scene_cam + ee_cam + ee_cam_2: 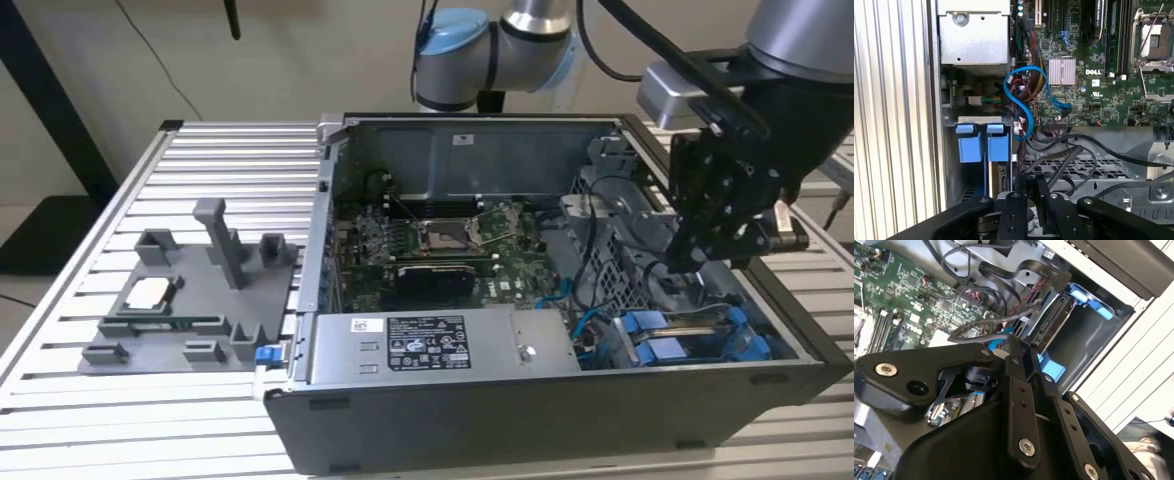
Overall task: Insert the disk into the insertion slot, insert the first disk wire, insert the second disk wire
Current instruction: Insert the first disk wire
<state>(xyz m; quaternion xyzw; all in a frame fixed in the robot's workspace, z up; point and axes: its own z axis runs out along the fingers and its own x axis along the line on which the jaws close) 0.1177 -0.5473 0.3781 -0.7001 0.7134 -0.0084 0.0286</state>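
The disk (689, 328) sits in its blue frame (650, 345) inside the slot (1089, 350), at the lower right of the exterior view. The end effector (681, 262) hangs just above it among loose black cables (1064, 165); it is clenched. The disk looks stiff, weighty and shock-sensitive, and is best held by the frame's edges. Cables hide its connector end, so its seating is unclear.

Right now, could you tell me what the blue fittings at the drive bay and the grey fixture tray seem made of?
Blue fittings: probably moulded plastic, smooth, uniformly coloured with rounded edges. Fixture tray: likely matt grey plastic, perhaps printed, since it shows no metallic shine.
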